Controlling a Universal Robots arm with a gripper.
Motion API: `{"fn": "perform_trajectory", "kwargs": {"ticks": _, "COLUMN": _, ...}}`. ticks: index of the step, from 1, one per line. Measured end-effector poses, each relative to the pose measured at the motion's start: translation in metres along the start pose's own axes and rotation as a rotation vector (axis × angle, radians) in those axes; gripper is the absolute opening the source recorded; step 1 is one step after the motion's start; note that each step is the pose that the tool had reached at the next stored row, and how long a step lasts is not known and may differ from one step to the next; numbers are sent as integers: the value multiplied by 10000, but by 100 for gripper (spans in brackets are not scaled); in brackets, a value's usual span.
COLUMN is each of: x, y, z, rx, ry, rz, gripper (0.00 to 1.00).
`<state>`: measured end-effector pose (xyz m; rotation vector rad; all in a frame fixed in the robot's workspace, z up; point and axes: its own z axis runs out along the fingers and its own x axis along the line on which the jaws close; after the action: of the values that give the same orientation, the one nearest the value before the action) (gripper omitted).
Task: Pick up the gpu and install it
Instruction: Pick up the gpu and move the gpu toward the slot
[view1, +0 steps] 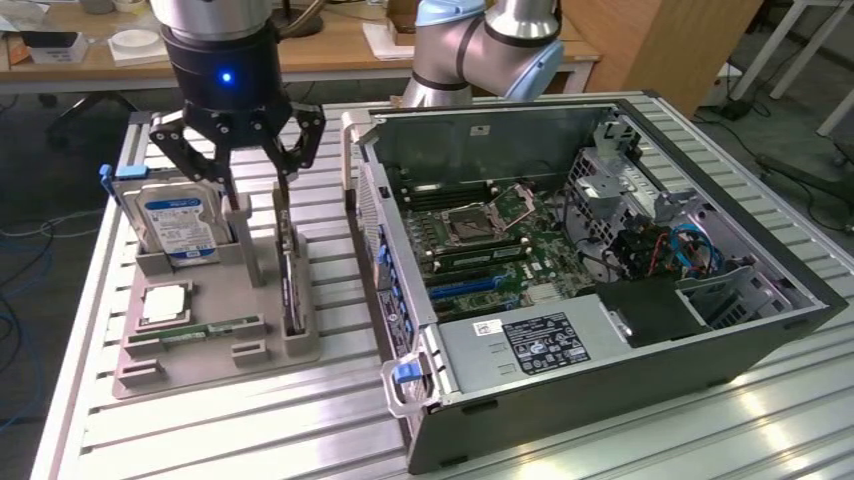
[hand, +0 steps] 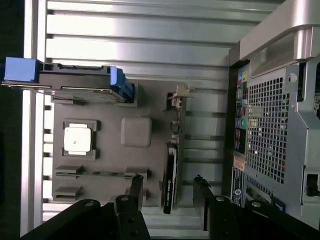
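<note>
The gpu (view1: 288, 275) is a thin dark card standing on its edge in a slot of the grey holder tray (view1: 220, 300), on the side nearest the computer case. In the wrist view the gpu (hand: 171, 172) is seen edge-on, with its pale bracket at one end. My gripper (view1: 254, 190) hangs just above the card's far end in the exterior view. It is open, and in the wrist view the gripper (hand: 168, 189) has one dark finger on each side of the card's line. Nothing is gripped.
The tray (hand: 136, 132) also holds a silver hard drive with a blue label (view1: 174, 222), a square processor chip (view1: 167, 300) and a slim green memory stick (view1: 214, 328). The open computer case (view1: 601, 260) lies on the exterior view's right, its motherboard (view1: 487, 250) exposed. A slatted metal table (view1: 267, 420) carries everything.
</note>
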<state>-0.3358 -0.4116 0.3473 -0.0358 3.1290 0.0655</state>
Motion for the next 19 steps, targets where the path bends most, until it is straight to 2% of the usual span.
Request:
{"fn": "perform_trajectory", "kwargs": {"ticks": 7, "x": 2, "y": -44, "z": 115, "rx": 5, "ry": 1, "rz": 1, "gripper": 53}}
{"fn": "perform_trajectory", "kwargs": {"ticks": 19, "x": -37, "y": -65, "z": 334, "rx": 5, "ry": 1, "rz": 1, "gripper": 53}}
